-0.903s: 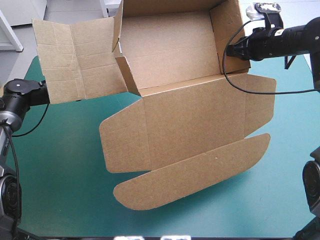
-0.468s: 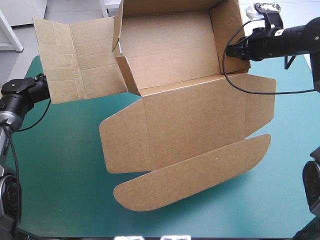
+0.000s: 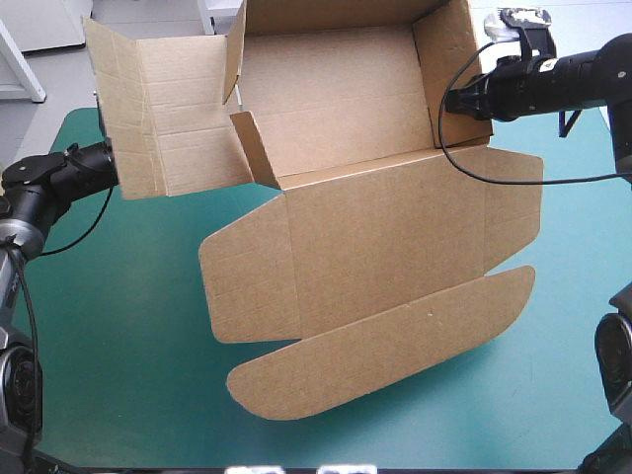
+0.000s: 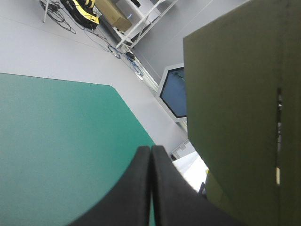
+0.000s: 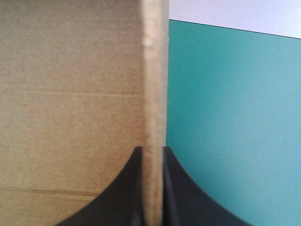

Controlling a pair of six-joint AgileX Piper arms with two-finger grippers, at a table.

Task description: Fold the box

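One brown box (image 3: 346, 227) on the teal-green worktop (image 3: 128, 326), partly raised, lid (image 3: 385, 267) flat — right hand (image 5: 153, 149) clamped on its right wall (image 3: 449, 69), left hand (image 4: 151, 149) pressed together beside the lifted left flap (image 3: 158, 109).

Box (image 3: 375, 237): brown board, plain on all panels. Score lines between panels: straight, thin, darker brown. Left flap and near-left wing: faint grid of crease lines. Cut edge of right wall, right wrist view: paler tan, speckled. Table cover (image 3: 118, 326): uniform teal-green, near edge to far edge. Left gripper (image 4: 151, 149): black, plain. Right gripper (image 5: 152, 151): black, plain.
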